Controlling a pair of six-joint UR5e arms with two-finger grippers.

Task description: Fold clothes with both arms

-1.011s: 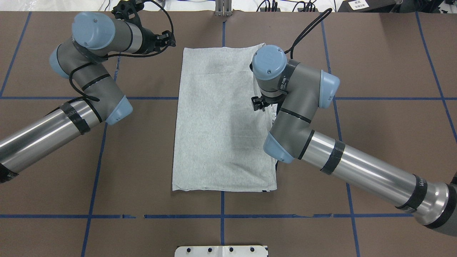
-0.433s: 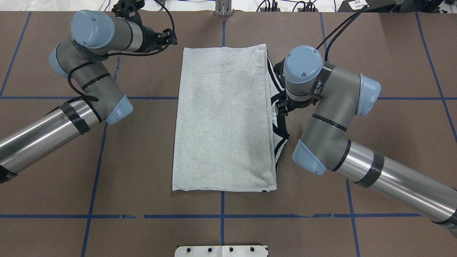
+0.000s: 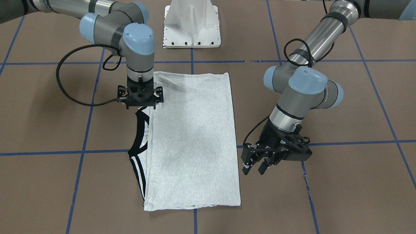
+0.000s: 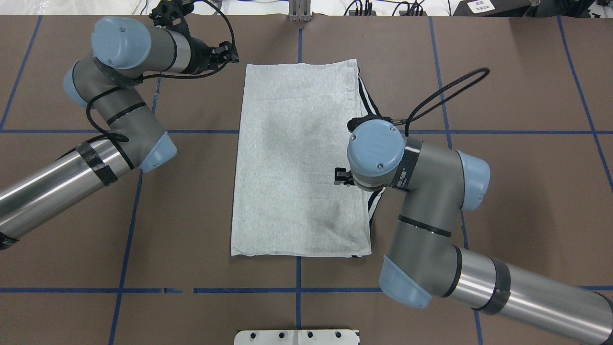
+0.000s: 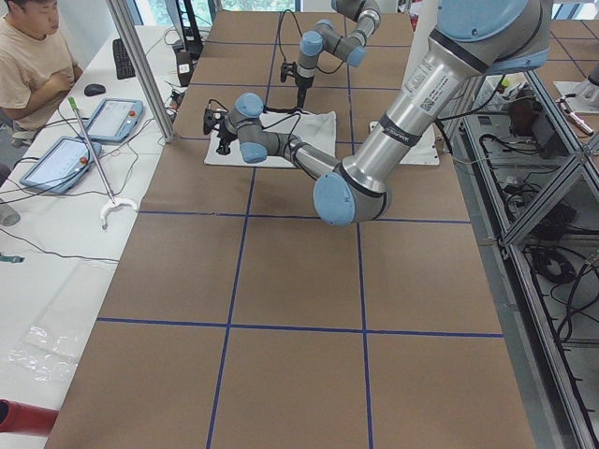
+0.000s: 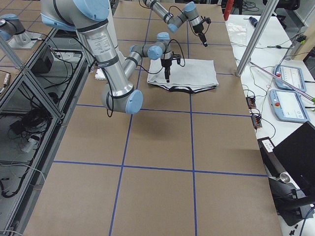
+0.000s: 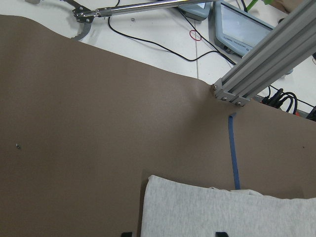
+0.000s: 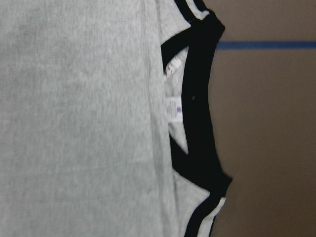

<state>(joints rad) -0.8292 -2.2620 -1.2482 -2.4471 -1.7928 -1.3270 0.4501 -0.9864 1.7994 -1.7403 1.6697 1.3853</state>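
While the T-shirt [image 4: 297, 158] lies flat mid-table, folded to a long grey rectangle with no print showing, both arms are at its long edges. The black-striped collar trim [image 3: 138, 130] pokes out from under the fold along the edge on the robot's right. The shirt rests on the brown table [image 4: 527, 191], across its blue tape lines [image 4: 471, 132].

Right gripper [image 3: 140, 102]: points straight down over that collar-side edge, near the end of the shirt closest to the robot's base. Its fingers are wide open above the cloth, not touching it.

Left gripper [image 3: 254, 169]: just beside the opposite long edge, towards the far end, over bare table. Its fingers are spread apart with nothing between them, clear of the shirt.
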